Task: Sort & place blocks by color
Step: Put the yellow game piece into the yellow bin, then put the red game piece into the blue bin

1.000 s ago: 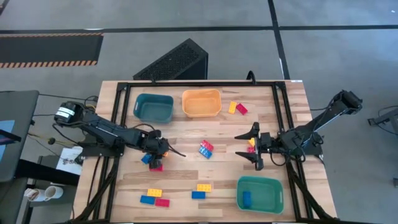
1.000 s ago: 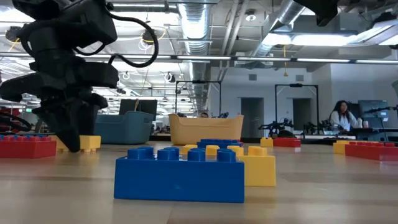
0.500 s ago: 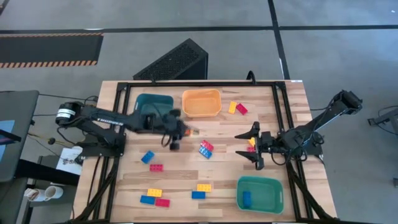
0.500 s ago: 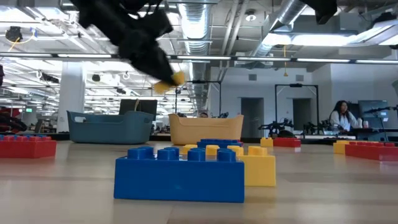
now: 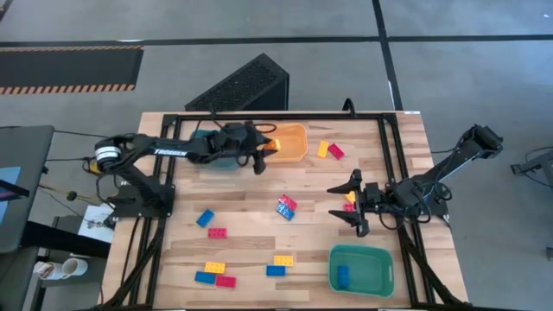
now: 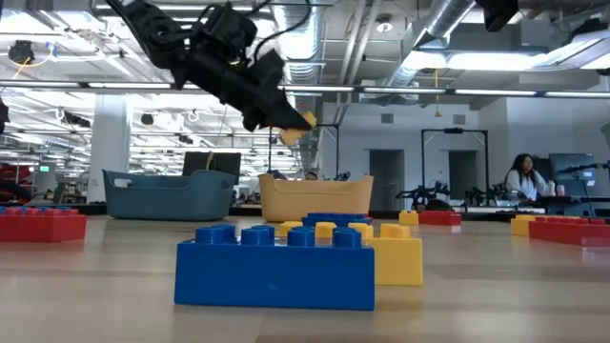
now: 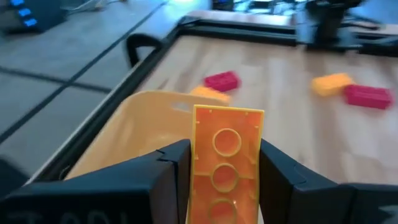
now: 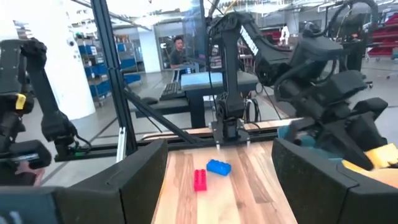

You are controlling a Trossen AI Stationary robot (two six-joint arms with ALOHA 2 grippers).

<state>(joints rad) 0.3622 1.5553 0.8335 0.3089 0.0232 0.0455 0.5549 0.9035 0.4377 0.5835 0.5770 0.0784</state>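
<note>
My left gripper (image 5: pixel 264 149) is shut on a yellow brick (image 7: pixel 225 155) and hovers over the left rim of the orange bin (image 5: pixel 281 142); the low view shows that brick (image 6: pixel 297 122) high above the table. My right gripper (image 5: pixel 340 204) waits open at the table's right middle, holding nothing. Loose bricks lie flat on the wood: a blue (image 5: pixel 205 218) and a red (image 5: pixel 217 232) at the left, a red-blue cluster (image 5: pixel 286 206) in the middle, and several more near the front edge (image 5: pixel 214 273). My left gripper pinches the yellow brick's two long sides (image 7: pixel 194 163) between its two fingers (image 7: pixel 281 175). The brick's hollow underside faces the wrist camera, and its free end sticks out past the fingertips. The fingers slant slightly down, coming from the table's left. The brick is lifted clear above the orange bin.
A teal-blue bin (image 5: pixel 207 151) stands at the far left, partly under my left arm. A green bin (image 5: pixel 361 269) at the near right holds a blue brick (image 5: pixel 342 276). A yellow (image 5: pixel 322 149) and a red brick (image 5: pixel 335 151) lie right of the orange bin.
My left gripper has risen from the table's left middle with the yellow brick, swung toward the far edge and to the right, and reached the orange bin. It has tipped from pointing steeply down to nearly level. The brick is lifted clear.
</note>
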